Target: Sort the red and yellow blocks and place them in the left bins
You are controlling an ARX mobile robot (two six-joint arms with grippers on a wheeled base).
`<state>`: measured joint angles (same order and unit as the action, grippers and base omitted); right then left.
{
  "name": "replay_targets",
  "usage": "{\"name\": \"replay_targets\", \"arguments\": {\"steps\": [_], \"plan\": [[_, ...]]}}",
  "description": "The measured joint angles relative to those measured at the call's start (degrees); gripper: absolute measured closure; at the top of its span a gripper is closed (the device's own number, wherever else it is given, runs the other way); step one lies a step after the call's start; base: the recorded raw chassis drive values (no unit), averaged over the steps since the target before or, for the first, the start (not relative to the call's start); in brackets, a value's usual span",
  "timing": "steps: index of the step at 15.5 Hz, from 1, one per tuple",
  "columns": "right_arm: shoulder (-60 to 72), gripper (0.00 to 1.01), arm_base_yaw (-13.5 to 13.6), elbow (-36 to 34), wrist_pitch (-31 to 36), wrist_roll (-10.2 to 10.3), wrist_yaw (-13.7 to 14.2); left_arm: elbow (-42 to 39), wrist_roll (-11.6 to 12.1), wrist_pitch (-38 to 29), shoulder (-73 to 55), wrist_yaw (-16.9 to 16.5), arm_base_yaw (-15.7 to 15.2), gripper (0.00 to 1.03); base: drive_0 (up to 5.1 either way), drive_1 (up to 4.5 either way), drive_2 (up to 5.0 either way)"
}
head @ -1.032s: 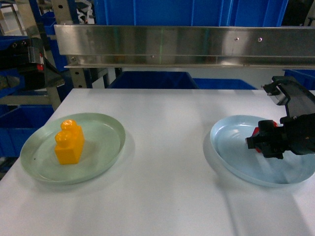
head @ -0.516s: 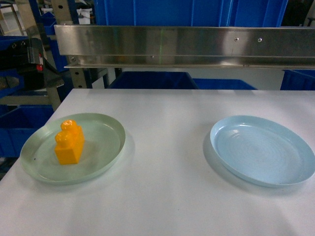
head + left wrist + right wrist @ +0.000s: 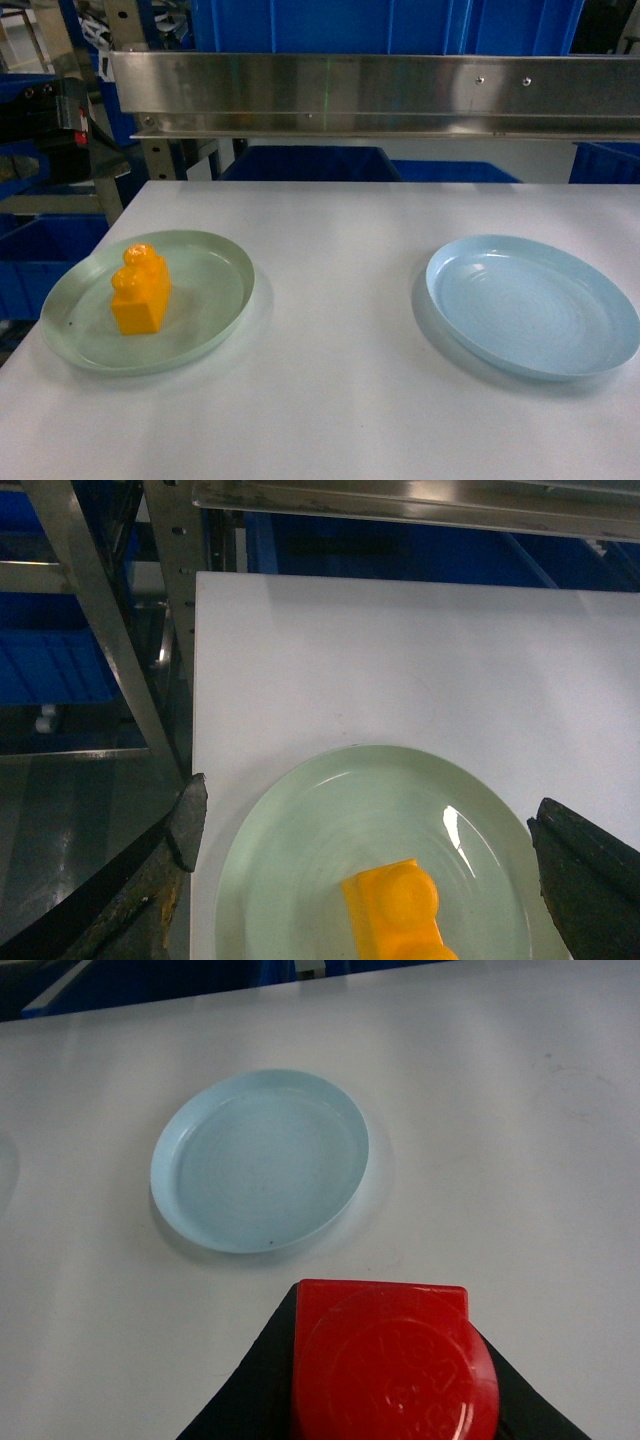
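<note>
Both grippers aloft — right gripper [image 3: 385, 1400] clamps red brick [image 3: 390, 1360].

Orange-yellow block [image 3: 141, 290] upright on green plate [image 3: 215, 320]; red block [image 3: 393, 1365] clamped in right end effector [image 3: 380, 1400].

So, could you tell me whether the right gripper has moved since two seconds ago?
Yes. It hung over the pale blue plate in the head view two seconds ago; now it is out of that view, with the red block in its jaws.
</note>
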<state>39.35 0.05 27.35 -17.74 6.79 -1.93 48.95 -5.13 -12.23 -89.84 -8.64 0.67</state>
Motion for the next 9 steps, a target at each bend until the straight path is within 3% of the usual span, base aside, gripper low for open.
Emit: {"name": "replay_targets", "arguments": {"steps": [5, 9], "plan": [[0.8, 0.74, 0.2, -1.1, 6.3, 0.5, 0.4, 0.0, 0.0, 0.0, 0.0, 0.0, 0.0, 0.05, 0.0, 0.0, 0.0], [0.6, 0.74, 0.2, -1.1, 6.2, 0.9, 0.4, 0.0, 0.0, 0.0, 0.0, 0.0, 0.0, 0.05, 0.0, 0.0, 0.0]]}}
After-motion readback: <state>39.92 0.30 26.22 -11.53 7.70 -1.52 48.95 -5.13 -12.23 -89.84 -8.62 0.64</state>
